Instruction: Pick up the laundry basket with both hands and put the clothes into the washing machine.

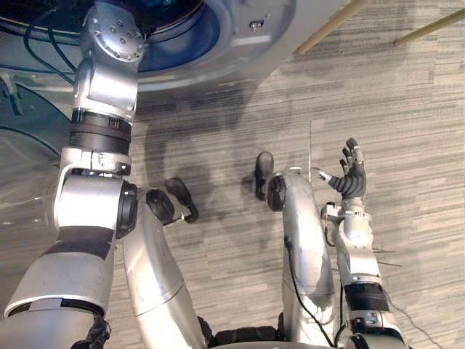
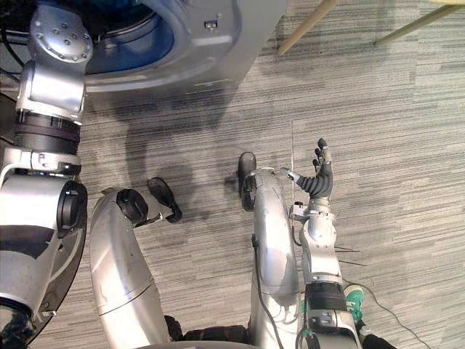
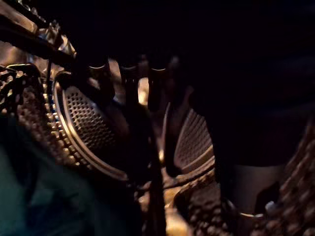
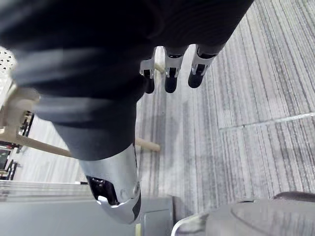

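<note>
Left arm reaches up into the washing machine point(image 1: 240, 43) through its round opening. The left hand point(image 3: 129, 81) is inside the drum point(image 3: 83, 118), in front of the perforated steel wall. It's dark in there, but that hand is fully open and doesn't have hold of anything.

Clothes: 1 dark teal mass that looks like cloth point(image 3: 29, 196) lies in the drum, low against the perforated wall and near the left hand. Whether they touch isn't readable. Blue shows inside the opening from the head views.

The right hand point(image 1: 354, 180) is out in front of the washing machine, well apart from its front panel, over the grey striped carpet point(image 1: 407, 109). Its fingers are straight and slightly spread, with the thumb out to the side. It's fully open, holding nothing and touching nothing.

2 light wooden legs point(image 1: 327, 27) stand on the carpet just beside the washing machine.
</note>
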`<state>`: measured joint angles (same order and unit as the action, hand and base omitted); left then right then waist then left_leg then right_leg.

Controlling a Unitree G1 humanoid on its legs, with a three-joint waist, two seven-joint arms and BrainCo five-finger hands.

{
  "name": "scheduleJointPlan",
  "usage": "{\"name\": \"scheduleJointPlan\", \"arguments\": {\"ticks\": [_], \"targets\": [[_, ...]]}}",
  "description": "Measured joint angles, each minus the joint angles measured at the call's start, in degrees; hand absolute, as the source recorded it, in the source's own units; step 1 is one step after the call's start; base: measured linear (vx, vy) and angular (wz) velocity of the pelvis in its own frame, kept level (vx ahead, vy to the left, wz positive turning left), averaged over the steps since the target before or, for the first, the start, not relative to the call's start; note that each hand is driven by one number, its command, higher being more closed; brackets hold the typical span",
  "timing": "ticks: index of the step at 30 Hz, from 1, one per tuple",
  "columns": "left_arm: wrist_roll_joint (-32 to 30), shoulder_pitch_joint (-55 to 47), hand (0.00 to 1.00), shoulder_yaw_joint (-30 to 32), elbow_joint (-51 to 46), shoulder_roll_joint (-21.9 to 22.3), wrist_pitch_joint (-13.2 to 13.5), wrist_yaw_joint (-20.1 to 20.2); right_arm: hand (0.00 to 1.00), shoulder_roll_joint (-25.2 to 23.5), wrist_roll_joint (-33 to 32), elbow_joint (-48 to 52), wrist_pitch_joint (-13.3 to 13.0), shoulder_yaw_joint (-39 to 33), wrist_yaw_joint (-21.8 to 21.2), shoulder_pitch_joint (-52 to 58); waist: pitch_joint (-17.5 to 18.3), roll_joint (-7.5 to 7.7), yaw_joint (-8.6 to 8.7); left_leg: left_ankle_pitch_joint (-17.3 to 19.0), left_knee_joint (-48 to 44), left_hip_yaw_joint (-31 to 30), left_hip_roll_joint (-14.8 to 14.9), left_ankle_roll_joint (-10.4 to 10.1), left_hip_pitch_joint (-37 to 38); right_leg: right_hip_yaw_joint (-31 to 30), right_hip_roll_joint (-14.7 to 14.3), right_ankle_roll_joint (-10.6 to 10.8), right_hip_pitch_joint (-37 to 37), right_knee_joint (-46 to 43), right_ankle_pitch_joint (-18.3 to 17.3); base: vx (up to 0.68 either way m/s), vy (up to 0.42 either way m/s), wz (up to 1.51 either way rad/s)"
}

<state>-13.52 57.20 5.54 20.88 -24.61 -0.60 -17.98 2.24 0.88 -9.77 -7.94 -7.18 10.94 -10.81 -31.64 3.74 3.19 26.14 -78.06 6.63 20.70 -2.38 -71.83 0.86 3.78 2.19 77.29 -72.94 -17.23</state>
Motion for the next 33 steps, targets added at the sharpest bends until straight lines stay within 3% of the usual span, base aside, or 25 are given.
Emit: {"name": "scheduleJointPlan", "arguments": {"ticks": [4, 5, 6, 9, 12, 16, 22, 25, 27, 33], "targets": [[9.62, -19.44, 0.00, 1.82, -5.28, 11.65, 1.19, -1.09, 0.00, -1.20, 0.95, -0.01, 2.41, 0.37, 0.03, 2.89, 0.91, -0.05, -1.95, -2.66, 11.07, 0.85, -1.79, -1.50, 12.42, 1.92, 0.88, -0.21, -12.59, 8.80, 0.06, 0.07, -0.066, 0.20], [9.89, -20.72, 0.00, 1.82, -5.64, 12.43, 1.21, -1.12, 0.00, -1.22, 0.97, -0.01, 2.50, 0.37, 0.03, 3.01, 1.00, -0.03, -2.01, -2.90, 11.75, 0.96, -1.93, -1.55, 13.24, 2.03, 0.98, -0.27, -13.38, 9.30, 0.05, 0.11, -0.092, 0.24], [11.39, -28.35, 0.00, 1.66, -7.45, 16.64, 1.59, -1.17, 0.00, -1.18, 0.99, 0.00, 2.90, 0.18, 0.04, 3.78, 1.14, -0.02, -2.55, -3.87, 15.89, 1.39, -2.45, -2.01, 18.74, 2.72, 1.25, -0.73, -18.81, 12.48, -0.10, 0.12, -0.084, 0.24], [11.85, -43.17, 0.00, 0.64, -8.56, 22.78, 2.21, -0.75, 0.00, -1.14, 1.01, -1.01, 3.86, 0.01, 0.01, 7.10, 7.56, -0.43, -3.11, -5.30, 22.56, 1.90, -3.81, -3.02, 25.11, 4.29, 1.63, -1.75, -25.40, 17.92, 0.16, 0.15, -0.056, 0.18], [12.17, -53.17, 0.00, -0.54, -8.14, 25.77, 2.81, 1.03, 0.00, -0.88, 0.99, -4.76, 4.22, -1.55, 0.00, 9.62, 9.66, -0.65, -4.15, -6.35, 30.02, 2.95, -5.06, -3.40, 36.15, 5.77, 2.39, -1.81, -36.05, 23.66, 0.21, 0.25, -0.020, 0.15], [15.77, -60.78, 0.00, -0.21, -1.21, 25.91, 3.69, 5.01, 0.00, -0.79, 0.94, -11.39, 5.05, -1.39, -0.16, 13.85, 14.39, -1.39, -4.35, -8.41, 39.52, 4.54, -6.77, -3.25, 47.41, 6.79, 3.11, -0.99, -47.00, 31.55, 0.91, 0.21, 0.018, 0.15], [15.88, -63.85, 0.00, 2.55, 16.70, 23.37, 3.32, 8.83, 0.00, -0.18, -0.50, -25.45, 6.12, -4.90, -1.18, 16.61, 21.42, -3.60, -4.12, -15.36, 59.68, 8.66, -9.16, -2.93, 62.18, 6.75, 1.77, 0.99, -60.90, 51.87, 8.68, 0.15, 0.069, -0.12], [14.94, -63.47, 0.00, 4.20, 22.60, 21.28, 3.28, 9.37, 0.00, 2.09, -0.89, -32.41, 6.46, -6.86, -1.25, 15.62, 22.70, -4.72, -4.04, -18.88, 68.26, 10.41, -10.87, -2.80, 68.01, 5.67, 0.78, 1.62, -66.65, 62.33, 13.94, 0.13, 0.073, -0.25], [13.40, -63.46, 0.00, 4.89, 24.36, 19.72, 3.28, 10.09, 0.00, 3.09, -0.91, -34.90, 6.51, -8.44, -1.34, 15.09, 22.95, -5.05, -3.92, -19.18, 69.96, 11.10, -11.18, -2.85, 70.29, 5.05, 0.30, 1.91, -69.88, 66.78, 15.99, 0.11, 0.076, -0.23], [10.57, -62.74, 0.00, 5.88, 25.96, 18.16, 3.32, 10.50, 0.00, 5.56, -0.94, -37.18, 6.49, -10.28, -2.39, 13.90, 23.84, -5.16, -3.58, -19.19, 71.54, 14.46, -12.25, -2.84, 73.90, 0.93, -0.21, 2.36, -72.89, 72.17, 19.32, 0.03, 0.047, -0.32]]}}
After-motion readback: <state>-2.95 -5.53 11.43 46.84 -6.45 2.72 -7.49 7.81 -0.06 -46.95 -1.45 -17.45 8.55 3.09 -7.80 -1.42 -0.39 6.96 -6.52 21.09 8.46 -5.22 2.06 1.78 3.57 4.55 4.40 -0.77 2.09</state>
